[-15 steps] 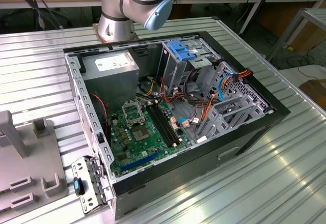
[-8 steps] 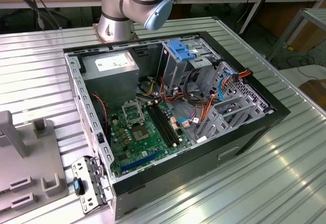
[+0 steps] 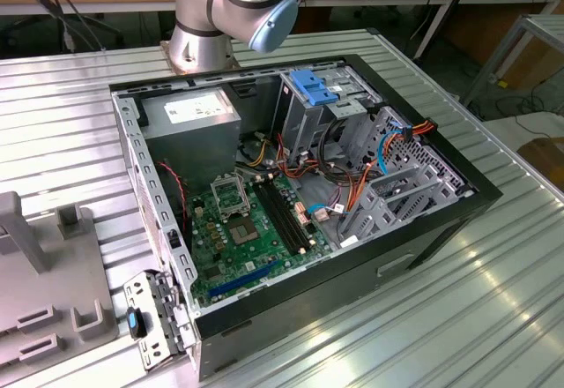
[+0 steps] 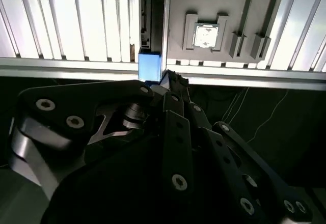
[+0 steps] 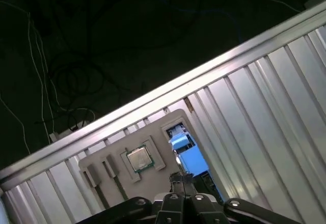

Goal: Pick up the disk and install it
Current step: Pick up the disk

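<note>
In both wrist views the disk point(image 4: 149, 66) point(image 5: 186, 150) is a dark slab with a bright blue end. It stands edge-on along the side of a grey fixture plate point(image 4: 214, 0) point(image 5: 153, 132). My gripper point(image 4: 160, 81) point(image 5: 181, 175) reaches its blue end, and the black fingers point(image 4: 173, 112) converge there, pinched on it. In the exterior view the open computer case point(image 3: 476, 198) lies on the ridged metal table, with a drive cage point(image 3: 308, 119) at its far side.
The fixture plate point(image 3: 53, 291) holds a processor chip point(image 4: 206, 34) point(image 5: 138, 159) in a socket and sits beside the table's edge rail point(image 4: 76, 66). Dark floor with cables lies past the rail. The case contains a motherboard point(image 3: 247, 229), a blue ridged bracket point(image 3: 313, 85) and loose wires. The arm's base point(image 3: 211, 9) stands behind it.
</note>
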Action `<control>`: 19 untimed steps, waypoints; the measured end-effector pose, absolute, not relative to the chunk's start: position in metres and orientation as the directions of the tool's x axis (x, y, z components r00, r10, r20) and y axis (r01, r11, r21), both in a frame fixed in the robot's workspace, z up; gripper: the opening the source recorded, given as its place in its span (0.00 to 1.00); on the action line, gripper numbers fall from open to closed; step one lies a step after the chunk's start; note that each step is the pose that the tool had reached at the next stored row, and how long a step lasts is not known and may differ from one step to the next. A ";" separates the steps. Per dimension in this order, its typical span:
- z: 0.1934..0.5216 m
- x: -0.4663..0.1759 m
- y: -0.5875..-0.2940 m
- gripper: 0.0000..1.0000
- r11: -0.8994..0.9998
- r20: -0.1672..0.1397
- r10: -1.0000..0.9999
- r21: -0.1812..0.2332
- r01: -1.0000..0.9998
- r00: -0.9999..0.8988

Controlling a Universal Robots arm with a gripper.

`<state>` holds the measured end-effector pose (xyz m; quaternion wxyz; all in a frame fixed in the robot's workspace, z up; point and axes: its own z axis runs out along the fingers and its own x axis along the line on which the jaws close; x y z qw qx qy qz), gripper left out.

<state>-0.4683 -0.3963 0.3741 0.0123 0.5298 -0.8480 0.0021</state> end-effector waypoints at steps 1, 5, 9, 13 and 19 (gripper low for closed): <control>0.374 -0.468 -0.396 0.11 0.423 0.023 -0.906 0.007 -0.906 -0.422; 0.369 -0.468 -0.394 0.31 0.353 0.020 -0.935 -0.015 -0.935 -0.354; 0.366 -0.468 -0.394 0.42 0.310 0.017 -0.950 -0.026 -0.950 -0.311; 0.361 -0.468 -0.394 0.56 0.230 0.016 -0.973 -0.028 -0.973 -0.231; 0.353 -0.471 -0.394 0.56 0.159 0.016 -0.987 -0.029 -0.987 -0.159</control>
